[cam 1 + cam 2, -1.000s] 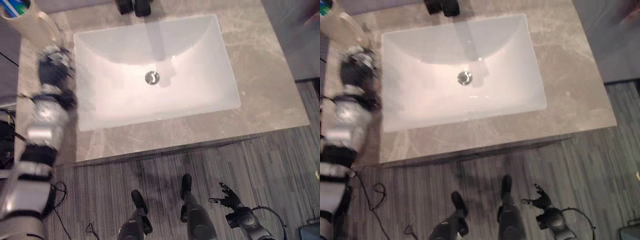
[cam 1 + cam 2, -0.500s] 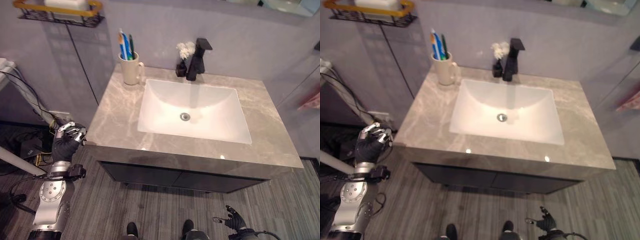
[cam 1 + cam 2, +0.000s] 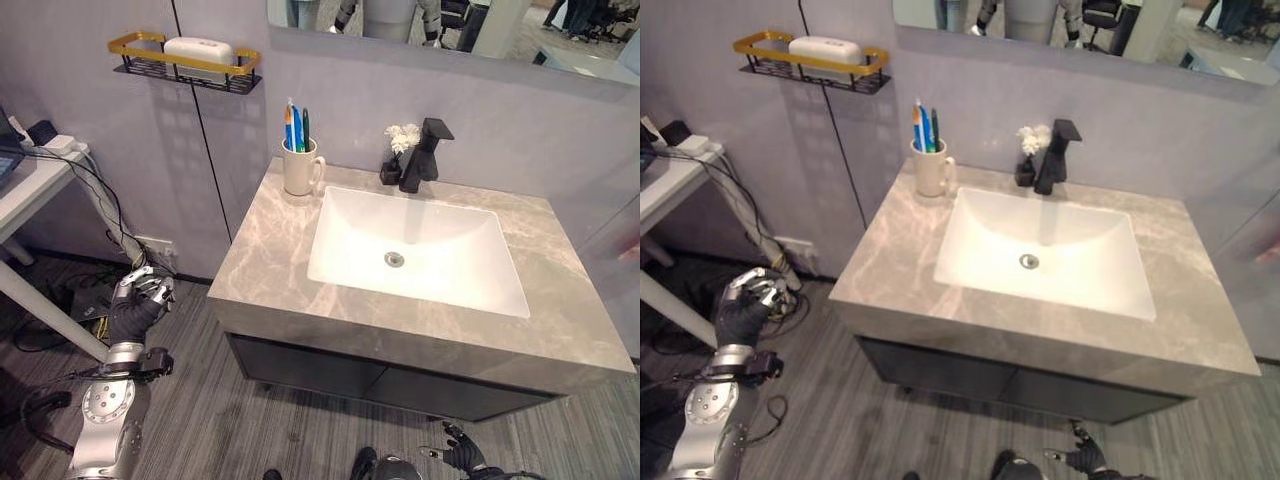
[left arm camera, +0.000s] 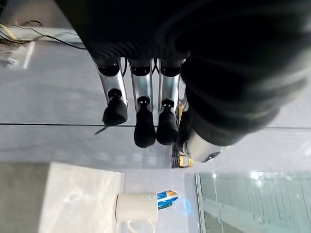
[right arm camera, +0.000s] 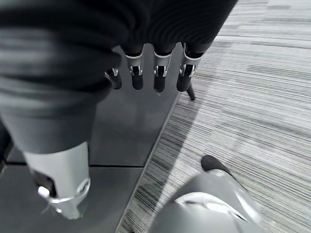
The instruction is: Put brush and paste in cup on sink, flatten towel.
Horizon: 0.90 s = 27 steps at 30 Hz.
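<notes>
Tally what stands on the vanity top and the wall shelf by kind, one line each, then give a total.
Cup, holding brush and paste: 1
Tap: 1
Vase of white flowers: 1
White case on the wall shelf: 1
Total: 4

Both hands are off the vanity: left hand off its left side, right hand down by the floor.

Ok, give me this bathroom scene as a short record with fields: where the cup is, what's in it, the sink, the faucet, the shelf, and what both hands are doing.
cup: cream mug at the back left corner of the counter
cup contents: toothbrush and paste upright inside
basin: white basin, nothing in it
faucet: black faucet behind the basin, small flower vase beside it
shelf: yellow-rimmed wall shelf holding a white object
left hand: left hand off the counter's left side, relaxed, holding nothing
right hand: right hand low above the floor, holding nothing
</notes>
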{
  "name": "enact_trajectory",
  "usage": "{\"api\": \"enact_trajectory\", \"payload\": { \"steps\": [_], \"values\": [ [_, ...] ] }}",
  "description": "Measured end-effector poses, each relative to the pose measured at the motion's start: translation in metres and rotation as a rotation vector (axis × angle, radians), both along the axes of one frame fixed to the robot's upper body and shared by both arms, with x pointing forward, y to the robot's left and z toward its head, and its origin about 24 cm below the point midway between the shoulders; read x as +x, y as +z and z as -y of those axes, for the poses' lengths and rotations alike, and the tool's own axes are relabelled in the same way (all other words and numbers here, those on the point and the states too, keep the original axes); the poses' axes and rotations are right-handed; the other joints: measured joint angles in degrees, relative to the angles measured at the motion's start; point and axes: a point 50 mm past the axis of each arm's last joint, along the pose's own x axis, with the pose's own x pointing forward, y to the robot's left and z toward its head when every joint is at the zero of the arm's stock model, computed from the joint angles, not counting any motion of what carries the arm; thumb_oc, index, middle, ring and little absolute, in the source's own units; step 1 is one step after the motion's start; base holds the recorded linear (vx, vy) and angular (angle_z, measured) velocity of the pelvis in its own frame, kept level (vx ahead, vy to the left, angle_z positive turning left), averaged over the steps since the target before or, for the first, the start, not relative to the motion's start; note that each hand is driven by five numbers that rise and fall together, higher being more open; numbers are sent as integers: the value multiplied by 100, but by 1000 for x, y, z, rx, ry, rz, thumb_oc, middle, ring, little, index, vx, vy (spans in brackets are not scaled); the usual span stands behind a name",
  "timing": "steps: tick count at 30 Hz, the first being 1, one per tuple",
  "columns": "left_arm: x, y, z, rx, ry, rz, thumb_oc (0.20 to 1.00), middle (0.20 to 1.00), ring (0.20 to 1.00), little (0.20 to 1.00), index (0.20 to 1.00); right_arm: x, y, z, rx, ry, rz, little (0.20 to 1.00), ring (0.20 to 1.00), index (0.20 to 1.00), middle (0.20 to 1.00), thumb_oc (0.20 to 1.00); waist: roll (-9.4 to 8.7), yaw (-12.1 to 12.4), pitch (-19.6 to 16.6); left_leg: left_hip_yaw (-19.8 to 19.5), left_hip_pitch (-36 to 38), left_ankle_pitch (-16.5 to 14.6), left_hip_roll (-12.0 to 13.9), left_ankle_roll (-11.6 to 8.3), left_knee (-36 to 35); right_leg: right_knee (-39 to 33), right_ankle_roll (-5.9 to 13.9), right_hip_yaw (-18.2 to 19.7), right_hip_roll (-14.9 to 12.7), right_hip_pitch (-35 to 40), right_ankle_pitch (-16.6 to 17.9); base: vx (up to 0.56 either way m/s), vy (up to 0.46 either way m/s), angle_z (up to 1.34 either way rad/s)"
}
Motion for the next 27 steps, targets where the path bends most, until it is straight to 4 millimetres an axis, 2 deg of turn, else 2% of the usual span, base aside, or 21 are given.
{"api": "enact_trajectory", "payload": {
  "steps": [1,3,5,7,8,9,11,13,14,15,16,17,19,20,21,22,23,24,25,26,27],
  "values": [
    [0,0,0,0,1,1,200,200,200,200,200,1,0,0,-1,1,4,1000,1000,1000,1000,1000,0,-1,-17,5,3,-20,0,-76,31,-119,-148,26,67,44,-133,146,-152,-3],
    [0,0,0,-4,3,2,200,200,200,200,200,2,1,0,0,4,10,1000,1000,1000,1000,1000,38,-1,-37,40,-11,-63,83,-173,130,-323,-317,3,186,149,-120,72,-106,-2],
    [1,1,0,-4,4,7,200,200,200,200,200,7,3,-1,0,9,27,1000,1000,1000,1000,1000,66,15,-51,77,-158,-253,215,-316,504,-432,-398,3,336,208,-133,-17,-108,-8],
    [4,5,0,-4,1,24,319,319,319,319,319,7,2,-4,1,29,21,1000,1000,1000,1000,1000,-66,20,-60,103,-572,-401,250,-512,1282,-544,-438,48,336,144,-199,-52,-90,-12],
    [4,5,0,-7,1,27,460,460,460,460,460,9,3,-4,-7,41,24,1000,1000,1000,1000,1000,-48,44,-57,104,-739,-469,345,-603,1641,-600,-468,92,385,160,-196,-20,-61,-21],
    [4,5,0,-9,0,28,564,564,564,564,564,10,3,-2,-15,45,25,1000,1000,1000,1000,1000,-42,44,-48,101,-758,-516,394,-655,1756,-613,-509,121,426,177,-214,85,-17,-20],
    [8,9,1,-13,2,46,865,865,865,865,865,10,5,2,-43,62,23,1000,1000,1000,1000,1000,1,29,-21,186,-905,-527,520,-661,1939,-620,-552,143,465,173,-241,103,64,-10],
    [11,14,3,-11,1,71,1000,1000,1000,1000,1000,8,6,9,-63,57,18,1000,1000,1000,1000,1000,131,16,-34,440,-807,-591,599,-580,1685,-605,-659,162,544,77,-239,25,164,-6],
    [13,18,3,-7,6,87,1000,1000,1000,1000,1000,7,6,11,-70,54,11,1000,1000,1000,1000,1000,158,25,-41,373,-813,-594,594,-567,1597,-567,-693,263,567,-24,-231,97,203,-22],
    [16,21,2,-4,13,101,1000,1000,1000,1000,1000,10,5,11,-73,50,11,1000,1000,1000,1000,1000,71,79,42,96,-1053,-650,570,-593,1865,-704,-784,438,542,-45,-178,102,201,-38],
    [17,22,1,-5,25,105,1000,1000,1000,1000,1000,12,5,9,-73,48,16,1000,1000,1000,1000,1000,26,143,56,-202,-1128,-589,660,-699,1574,-854,-791,514,552,-60,-130,115,214,-36],
    [18,22,2,-9,28,105,1000,1000,1000,1000,1000,13,5,10,-80,44,18,1000,1000,1000,1000,1000,29,128,69,-386,-1208,-457,827,-898,1320,-910,-785,540,569,-96,-125,137,191,-32],
    [18,20,1,-12,36,99,1000,1000,1000,1000,1000,13,6,15,-93,33,12,1000,1000,1000,1000,1000,92,113,101,-394,-1186,-277,1269,-1040,884,-960,-680,631,563,-83,-37,139,202,-32],
    [18,20,1,-12,36,97,1000,1000,1000,1000,1000,10,6,19,-103,27,7,1000,1000,1000,1000,1000,195,97,87,-396,-1151,-242,1365,-1050,726,-978,-598,665,563,-70,24,152,238,-43],
    [17,19,2,-16,34,97,1000,1000,1000,1000,1000,11,10,29,-129,21,11,1000,1000,1000,1000,1000,426,100,89,-409,-987,-299,1356,-939,487,-973,-498,774,574,-57,95,172,245,-45],
    [17,19,1,-15,38,96,1000,1000,1000,1000,1000,10,10,32,-136,14,7,1000,1000,1000,1000,1000,469,112,101,-439,-919,-47,1293,-997,424,-987,-444,862,539,-56,132,177,245,-66],
    [15,18,-2,-14,51,93,1000,1000,1000,1000,1000,8,9,31,-136,13,0,1000,1000,1000,1000,1000,521,196,79,-346,-898,19,1188,-947,425,-1151,-350,973,446,20,184,159,248,-53],
    [12,19,-5,-13,61,95,1000,1000,1000,1000,1000,5,7,28,-124,14,-9,1000,1000,1000,1000,1000,562,160,64,-297,-878,56,1123,-897,420,-1098,-337,952,360,65,197,119,249,-33],
    [9,20,-8,0,65,92,925,925,925,925,925,-2,4,22,-106,5,-23,1000,1000,1000,1000,1000,455,128,-3,-264,-774,89,943,-844,361,-1023,-325,1002,227,120,133,86,257,-23],
    [3,18,-14,13,82,80,853,853,853,853,853,-8,0,15,-84,1,-39,1000,1000,1000,1000,1000,297,195,-121,-164,-662,150,756,-765,222,-1128,-98,1170,74,120,297,66,249,-32],
    [-1,15,-17,9,97,66,752,752,752,752,752,-8,-2,11,-73,9,-40,1000,1000,1000,1000,1000,250,187,-161,-74,-578,203,678,-746,202,-1154,-92,1278,39,134,295,57,215,-42]
  ]
}}
